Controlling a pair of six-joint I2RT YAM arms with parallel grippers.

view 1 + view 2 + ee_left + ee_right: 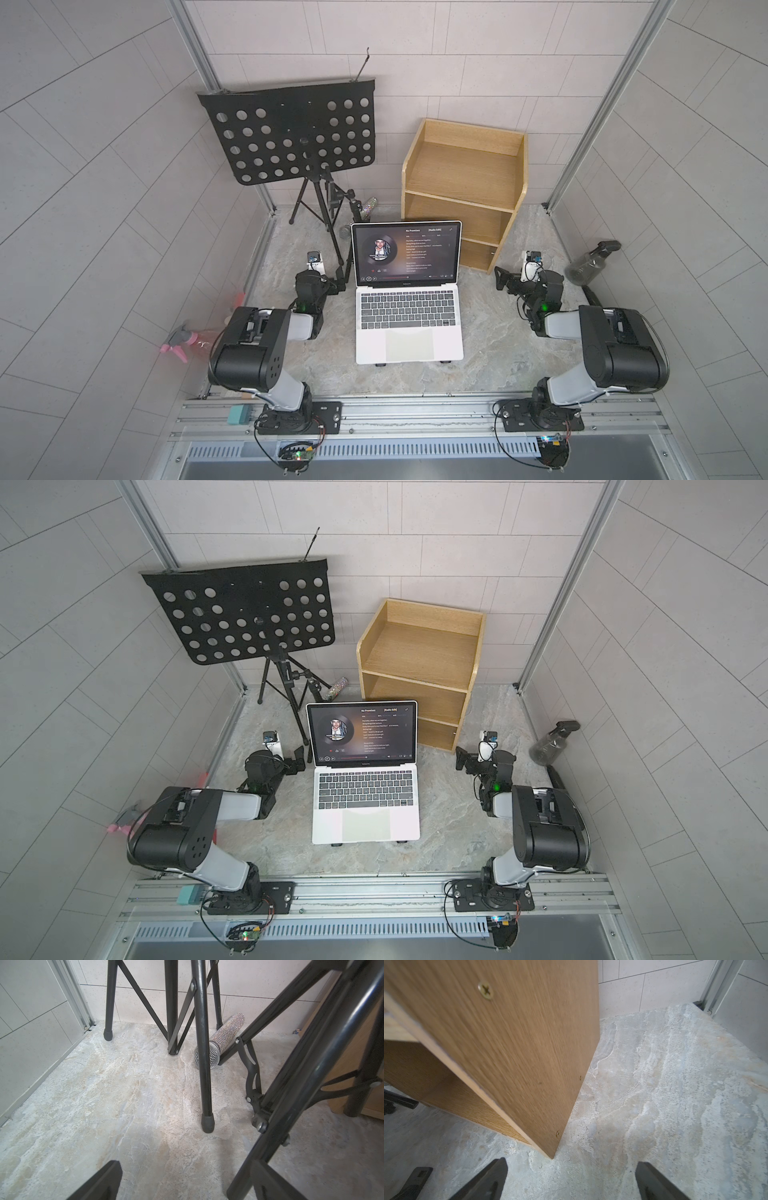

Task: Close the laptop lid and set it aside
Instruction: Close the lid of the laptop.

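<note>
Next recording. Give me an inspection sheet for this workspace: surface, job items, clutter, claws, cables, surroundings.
Surface: marbled grey tabletop, no spills seen.
Job's things: laptop centred between the arms; laptop lid open, screen lit.
Clutter: music stand; microphone lying among its legs; wooden shelf behind the laptop; dark spray bottle at the right side; pink spray bottle at the left side.
Claws: left claw open, empty; right claw open, empty; both apart from the laptop.
Cables: black leads loop from the arm bases at the front rail.
Surroundings: pale panelled walls, aluminium frame posts.
</note>
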